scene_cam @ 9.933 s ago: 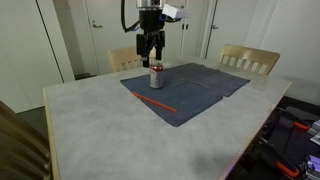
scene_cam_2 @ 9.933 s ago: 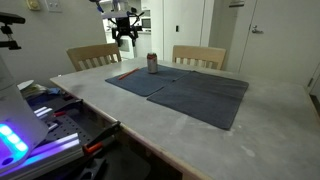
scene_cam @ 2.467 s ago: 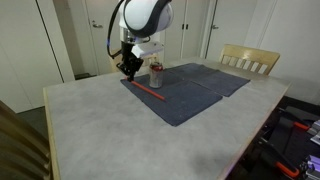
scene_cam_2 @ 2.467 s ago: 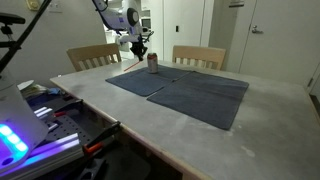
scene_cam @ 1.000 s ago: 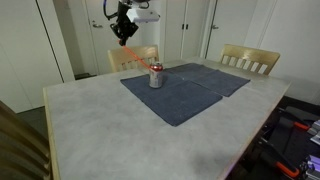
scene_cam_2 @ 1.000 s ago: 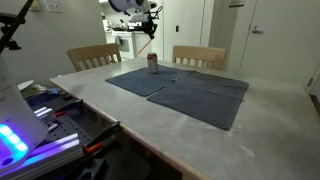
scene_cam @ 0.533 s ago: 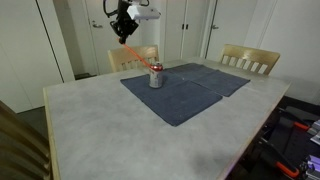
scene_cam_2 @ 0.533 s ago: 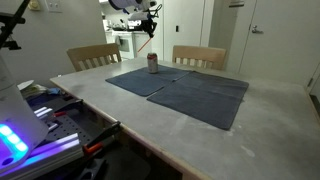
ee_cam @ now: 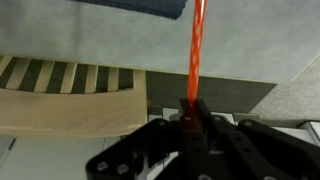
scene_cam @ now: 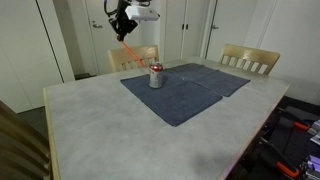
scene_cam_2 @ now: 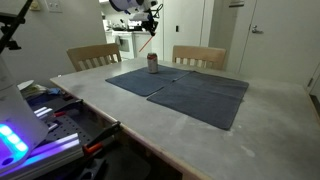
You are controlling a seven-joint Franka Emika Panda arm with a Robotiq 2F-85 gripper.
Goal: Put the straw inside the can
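- Your fingers (ee_cam: 207, 125) are clamped together on one end of the straw (ee_cam: 196, 50). In the wrist view it runs straight out from between them, up the frame, towards the edge of the blue cloth (ee_cam: 140, 7) at the top.
- In both exterior views the fingers sit high in the upper part of the frame, well above the surface (scene_cam: 100, 125). The straw (scene_cam: 129, 48) hangs down from them, with its free end the lower one.
- The long axis is steep but not plumb. In an exterior view it leans, so the lower tip ends up further right in the frame than the held end. In an exterior view the straw (scene_cam_2: 148, 41) looks slanted down to the left.
- The can (scene_cam: 156, 76) stands upright on the cloth (scene_cam: 190, 92), well apart from the tip. It is below and to the right of the tip in an exterior view. In the other exterior view the can (scene_cam_2: 152, 63) is also below and to the right of it.
- So the offset that matters, as I judge it, is the sideways one. Carry the tip right across the frame until it is over the can's top, then straighten the straw before you go down.
- The wrist view shows a wooden chair back (ee_cam: 60, 100) at left and no can, so you cannot line up the opening from there.
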